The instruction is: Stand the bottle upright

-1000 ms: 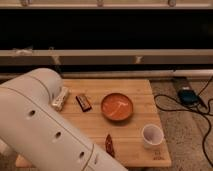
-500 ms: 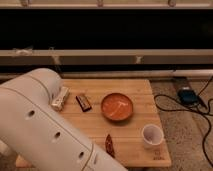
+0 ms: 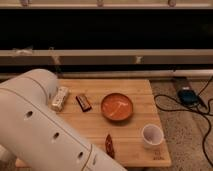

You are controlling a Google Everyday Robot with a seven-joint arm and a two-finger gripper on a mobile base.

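Observation:
A small white bottle [image 3: 60, 98] with a faint label lies on its side at the left of the wooden table [image 3: 130, 145]. It rests right against the edge of my big white arm housing [image 3: 40, 130], which fills the lower left of the camera view and may cover part of it. My gripper is out of view; no fingers show anywhere in the frame.
On the table are a dark brown bar [image 3: 83, 102], an orange bowl [image 3: 117, 106], a round white cup [image 3: 151, 135] near the front right corner and a small reddish packet [image 3: 109, 145] at the front. Black cables and a blue device [image 3: 187, 95] lie on the floor to the right.

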